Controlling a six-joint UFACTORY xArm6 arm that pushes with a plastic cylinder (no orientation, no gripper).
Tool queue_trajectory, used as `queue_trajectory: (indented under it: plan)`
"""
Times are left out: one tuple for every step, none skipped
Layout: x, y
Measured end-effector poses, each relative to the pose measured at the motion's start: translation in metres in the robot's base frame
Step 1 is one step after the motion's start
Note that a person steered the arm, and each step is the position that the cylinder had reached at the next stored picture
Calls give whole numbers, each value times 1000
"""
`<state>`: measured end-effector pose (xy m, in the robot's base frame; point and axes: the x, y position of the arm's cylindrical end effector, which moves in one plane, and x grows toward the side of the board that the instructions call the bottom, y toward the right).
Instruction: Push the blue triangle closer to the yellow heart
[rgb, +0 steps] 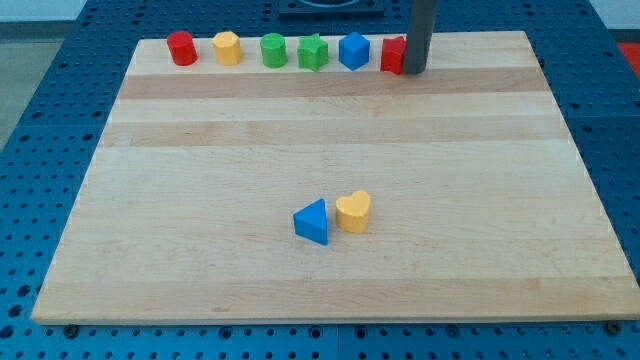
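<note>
The blue triangle (312, 221) lies a little below the middle of the wooden board (200, 200). The yellow heart (353, 211) sits right beside it on its right, touching or nearly touching. My tip (413, 72) is at the view's top, at the far edge of the board, far from both blocks. It stands against the right side of a red block (392, 54) and partly hides it.
A row of blocks lines the view's top edge, from left: a red cylinder (181, 48), a yellow hexagon (228, 47), a green cylinder (273, 50), a green star (313, 52), a blue cube (353, 51), then the red block. Blue perforated table surrounds the board.
</note>
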<state>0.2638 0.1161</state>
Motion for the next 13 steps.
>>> queue_trajectory:
  plan:
    - [-7, 0]
    - [-11, 0]
    - [-10, 2]
    - [16, 17]
    - [46, 7]
    - [69, -54]
    - [100, -128]
    - [132, -194]
    - [180, -243]
    - [231, -252]
    - [263, -250]
    - [278, -236]
    - [279, -210]
